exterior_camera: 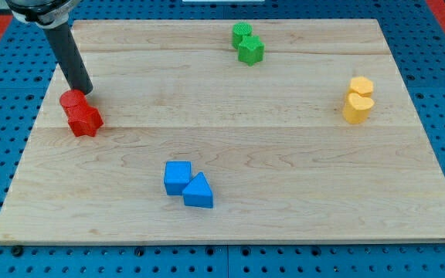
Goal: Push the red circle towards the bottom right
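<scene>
The red circle (72,99) lies near the board's left edge, touching a red star-shaped block (84,120) just below and to its right. My tip (85,90) rests on the board right at the red circle's upper right edge, touching or almost touching it. The dark rod slants up to the view's top left.
Two green blocks (247,43) sit together at the top centre. Two yellow blocks (358,100) sit together at the right. A blue cube (178,177) and a blue triangle (198,191) touch at the lower centre. The wooden board (284,154) lies on a blue perforated table.
</scene>
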Motion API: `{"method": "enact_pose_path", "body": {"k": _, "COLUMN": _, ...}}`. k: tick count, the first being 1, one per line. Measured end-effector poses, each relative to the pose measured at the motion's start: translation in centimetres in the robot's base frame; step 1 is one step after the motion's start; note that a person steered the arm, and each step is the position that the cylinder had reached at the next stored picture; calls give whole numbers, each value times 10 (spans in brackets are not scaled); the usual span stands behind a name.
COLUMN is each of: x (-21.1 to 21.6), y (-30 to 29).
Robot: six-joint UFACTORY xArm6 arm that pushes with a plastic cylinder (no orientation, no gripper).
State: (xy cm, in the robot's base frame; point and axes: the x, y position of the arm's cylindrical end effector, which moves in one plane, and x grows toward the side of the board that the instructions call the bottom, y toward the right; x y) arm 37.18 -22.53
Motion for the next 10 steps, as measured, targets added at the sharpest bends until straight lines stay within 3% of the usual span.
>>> {"method": "enact_pose_path", "body": {"k": 2, "x": -9, "y": -15}}
{"method": "enact_pose_path", "body": {"k": 4, "x": -14, "y": -79}}
{"method": "enact_pose_path", "body": {"k": 7, "x": 71, "y": 45}}
{"method": "enact_pose_path", "body": {"k": 8, "x": 92, "y": 18}}
{"method": "enact_pose_path", "body": {"k": 9, "x": 104, "y": 62}}
{"method": "enact_pose_path", "body": {"k": 10, "x": 91, "y": 132}}
